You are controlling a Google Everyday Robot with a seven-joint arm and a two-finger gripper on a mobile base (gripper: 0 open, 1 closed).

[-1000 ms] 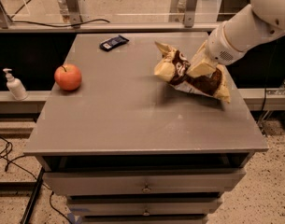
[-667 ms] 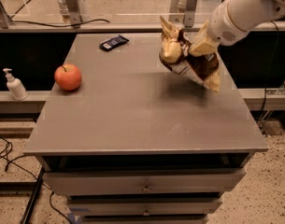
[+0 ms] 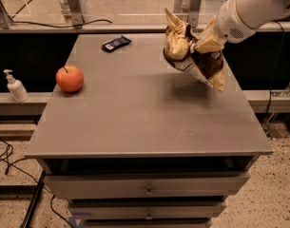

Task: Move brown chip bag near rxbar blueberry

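Camera view, the only one: the gripper [image 3: 204, 42] was at the right rear of the grey cabinet top [image 3: 144, 122], on the end of the white arm [image 3: 251, 8] coming in from the upper right. Its fingers were clamped on the brown chip bag [image 3: 185, 51], pinching it near the upper middle.

The bag hung in the air, clear of the top and tilted. One pale end pointed up and the other drooped down to the right. Its shadow fell on the surface just below it.

The rxbar blueberry [image 3: 116, 43] lay flat near the back edge, left of centre. It was well apart from the bag, off to the bag's left.

A red apple [image 3: 70, 78] sat upright near the left edge of the top. A white pump bottle [image 3: 14, 86] stood on the lower ledge left of the cabinet. Drawers [image 3: 147, 186] at the front were closed, apart from a gap under the top.
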